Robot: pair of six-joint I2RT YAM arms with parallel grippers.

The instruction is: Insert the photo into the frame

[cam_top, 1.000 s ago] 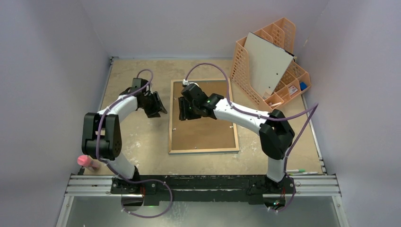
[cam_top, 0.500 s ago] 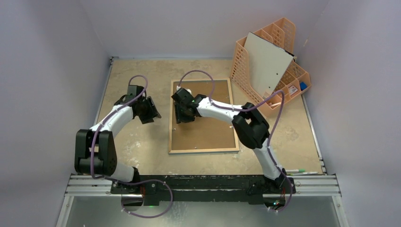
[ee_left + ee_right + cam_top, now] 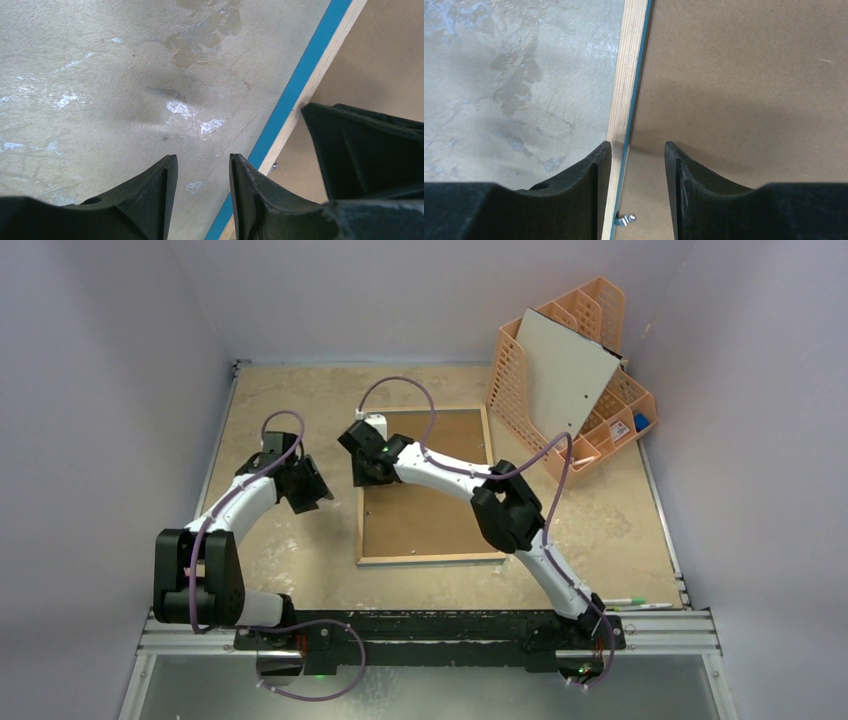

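Observation:
The frame point(image 3: 430, 559) lies face down on the table, wood rim up, with the brown hardboard backing point(image 3: 430, 520) inside it. The photo is hidden. My right gripper point(image 3: 362, 472) is open, low over the frame's left rim; in the right wrist view point(image 3: 638, 145) its fingers stand either side of the wood rim point(image 3: 629, 65), with a metal tab point(image 3: 626, 219) on the backing point(image 3: 744, 75). My left gripper point(image 3: 312, 488) is open and empty over bare table just left of the frame; its wrist view point(image 3: 202, 160) shows the blue edge point(image 3: 295, 95) and the right gripper's finger point(image 3: 360, 150).
An orange lattice organiser point(image 3: 610, 400) stands at the back right with a grey-white board point(image 3: 565, 375) leaning in it. Pens point(image 3: 640, 603) lie at the near right edge. Walls close in the table on the left, back and right.
My right gripper has moved left from over the backing to the frame's left rim. My left gripper has drawn back slightly left and nearer.

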